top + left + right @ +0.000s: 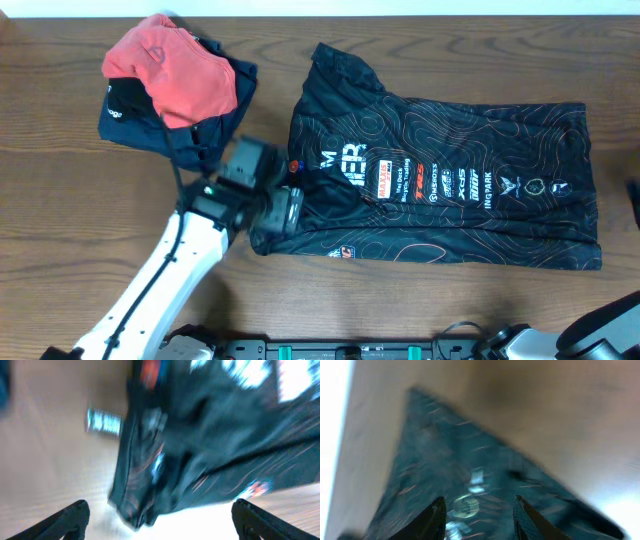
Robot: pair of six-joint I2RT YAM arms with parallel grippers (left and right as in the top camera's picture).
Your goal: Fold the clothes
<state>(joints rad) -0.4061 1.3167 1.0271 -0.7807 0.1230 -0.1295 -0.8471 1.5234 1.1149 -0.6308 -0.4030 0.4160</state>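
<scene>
The clothes, a black jersey with orange contour lines, white lettering and sponsor logos, lie folded flat on the wooden table, centre right. My left gripper sits at the jersey's lower-left corner. In the left wrist view the left gripper is open wide, and the rumpled jersey corner lies ahead of the fingers, not pinched. My right gripper hovers open over a pointed jersey corner, with fabric showing through the gap. Both wrist views are blurred.
A coral-red garment lies on a navy garment at the back left, close to the left arm. Part of the right arm shows at the bottom right corner. The table's back edge runs along the top.
</scene>
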